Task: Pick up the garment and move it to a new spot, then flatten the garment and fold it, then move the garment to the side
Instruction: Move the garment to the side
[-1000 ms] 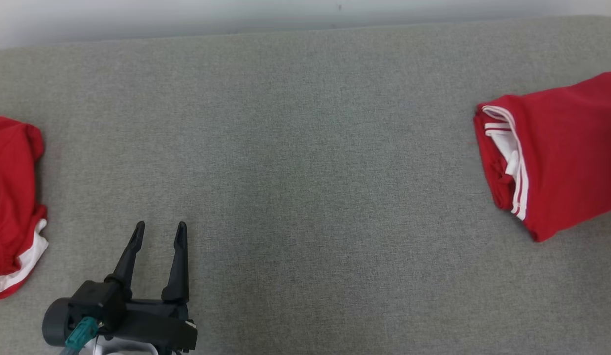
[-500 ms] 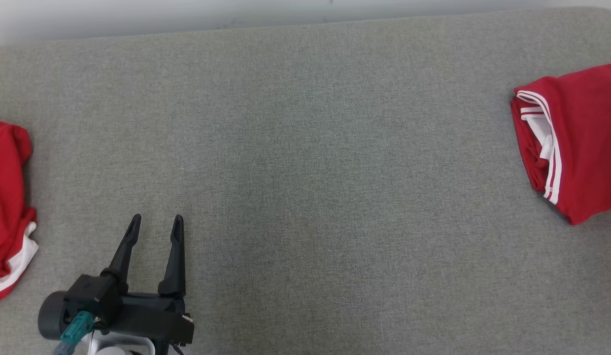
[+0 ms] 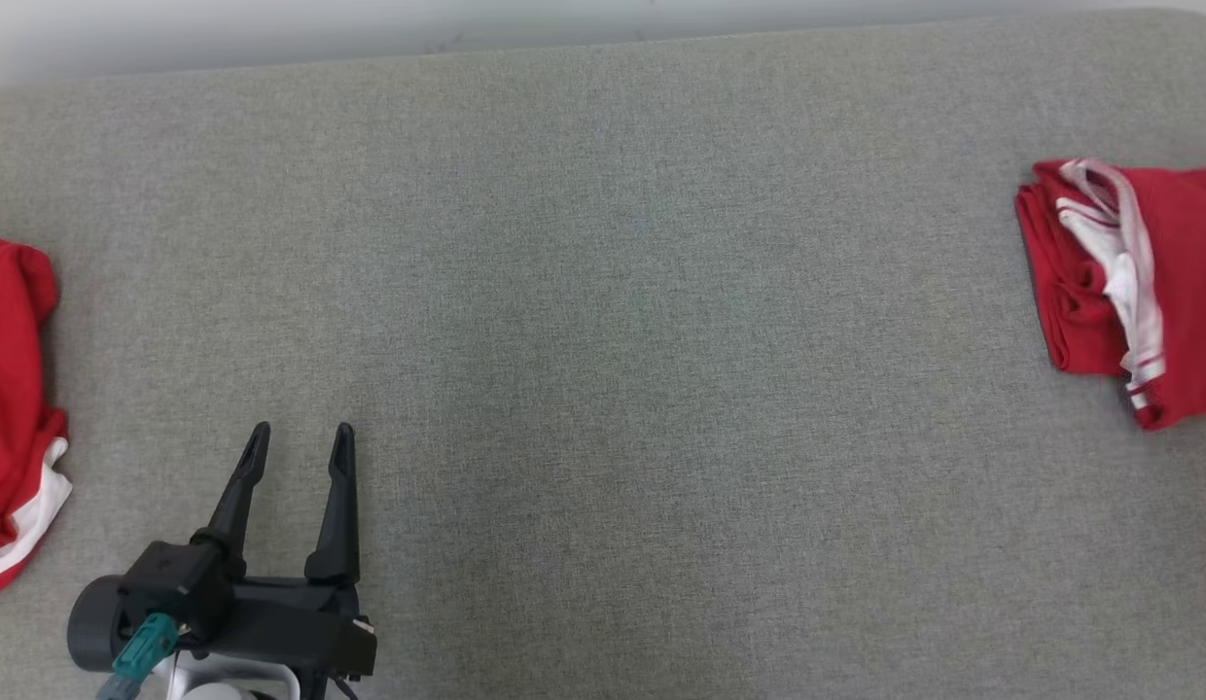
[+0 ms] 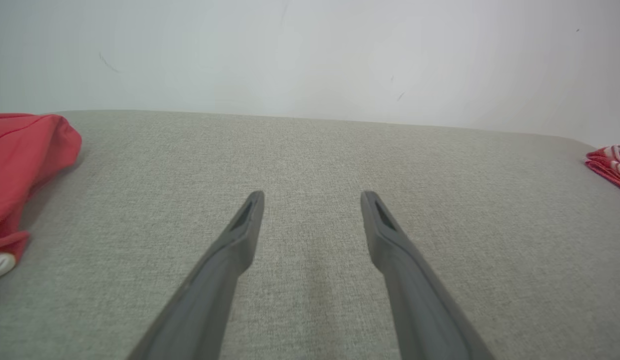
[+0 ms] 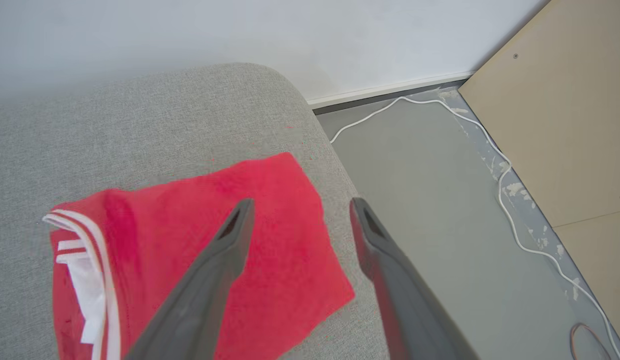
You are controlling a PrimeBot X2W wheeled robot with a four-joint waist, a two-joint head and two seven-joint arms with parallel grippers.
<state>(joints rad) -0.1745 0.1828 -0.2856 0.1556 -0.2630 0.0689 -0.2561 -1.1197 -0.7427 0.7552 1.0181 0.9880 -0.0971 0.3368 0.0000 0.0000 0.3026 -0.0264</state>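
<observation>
Grey upholstered surface (image 3: 603,292) is carrying two red garments. You are seeing the folded garment (image 3: 1182,292) lying at its right edge, white trim more rumpled than half a second ago; second garment (image 3: 10,389) is sitting far left. Two grippers: right gripper (image 5: 302,202) is hovering over the fold, released; left gripper (image 3: 301,430) is idling, spread, empty.
</observation>
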